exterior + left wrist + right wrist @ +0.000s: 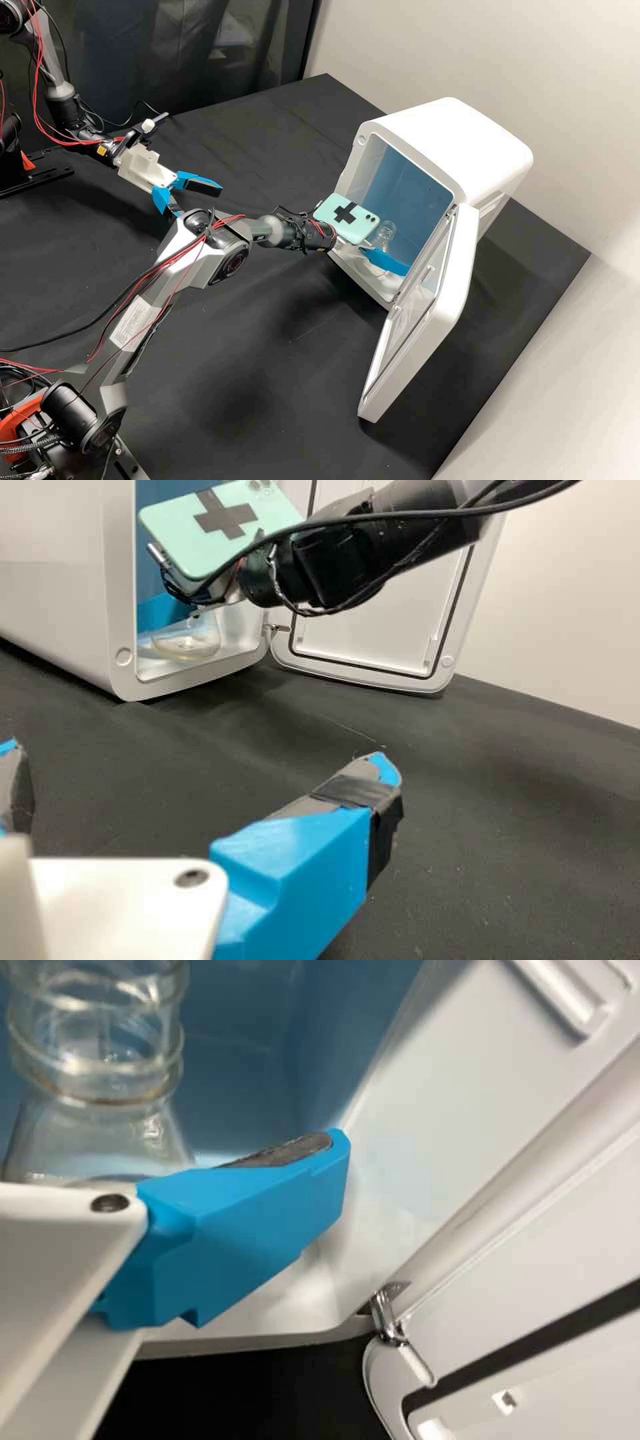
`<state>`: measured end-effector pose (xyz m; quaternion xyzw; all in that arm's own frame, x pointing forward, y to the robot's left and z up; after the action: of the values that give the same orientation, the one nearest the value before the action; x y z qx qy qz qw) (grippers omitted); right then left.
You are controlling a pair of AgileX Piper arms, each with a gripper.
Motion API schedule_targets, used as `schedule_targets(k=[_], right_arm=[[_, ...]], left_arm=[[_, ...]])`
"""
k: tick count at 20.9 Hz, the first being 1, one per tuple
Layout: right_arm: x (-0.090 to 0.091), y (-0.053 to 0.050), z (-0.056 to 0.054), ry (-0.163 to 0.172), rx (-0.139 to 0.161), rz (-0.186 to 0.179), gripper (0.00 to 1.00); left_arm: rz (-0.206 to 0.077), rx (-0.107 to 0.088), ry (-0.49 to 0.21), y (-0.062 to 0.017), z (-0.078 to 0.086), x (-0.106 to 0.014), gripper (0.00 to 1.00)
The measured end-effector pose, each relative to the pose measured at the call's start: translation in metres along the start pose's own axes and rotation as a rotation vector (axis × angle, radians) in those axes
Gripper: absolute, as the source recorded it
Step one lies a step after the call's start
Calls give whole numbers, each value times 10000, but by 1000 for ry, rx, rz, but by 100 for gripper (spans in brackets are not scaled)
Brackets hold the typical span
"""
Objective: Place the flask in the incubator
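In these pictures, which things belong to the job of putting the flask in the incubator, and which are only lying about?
For the job: flask; incubator, door open; right pincer, inside it.
Only lying about: left pincer, open over the bench; mint phone on the right arm.

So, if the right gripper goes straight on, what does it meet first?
Probably the blue back wall of the incubator; the flask is already in the right gripper. Depth is unclear.
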<state>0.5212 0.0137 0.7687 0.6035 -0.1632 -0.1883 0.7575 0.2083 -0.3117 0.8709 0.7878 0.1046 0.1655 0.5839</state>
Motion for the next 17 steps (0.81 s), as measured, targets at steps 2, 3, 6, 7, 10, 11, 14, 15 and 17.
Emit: schedule_targets(k=[2, 3, 6, 7, 10, 11, 14, 15, 17], right_arm=[[29, -10, 1, -3, -2, -1, 100], [41, -1, -3, -4, 5, 2, 100], [60, 25, -33, -1, 6, 10, 100], [71, 41, -51, 0, 10, 15, 100], [107, 96, -69, -2, 26, 27, 100], [120, 114, -73, -5, 38, 30, 100], [147, 145, -98, -7, 40, 36, 100], [162, 154, -117, -3, 35, 39, 100], [181, 157, -152, 10, 14, 28, 100]], left_arm=[[0, 0, 0, 0, 0, 0, 100], [0, 0, 0, 0, 0, 0, 100], [1, -3, 0, -5, 13, 5, 100], [2, -4, 0, -7, 20, 8, 100], [0, -5, -4, -13, 35, 12, 100], [1, -5, -3, -14, 35, 12, 100], [2, -6, -1, -13, 34, 12, 100], [2, -6, -1, -13, 34, 12, 100], [4, -10, 2, -15, 42, 16, 100]])
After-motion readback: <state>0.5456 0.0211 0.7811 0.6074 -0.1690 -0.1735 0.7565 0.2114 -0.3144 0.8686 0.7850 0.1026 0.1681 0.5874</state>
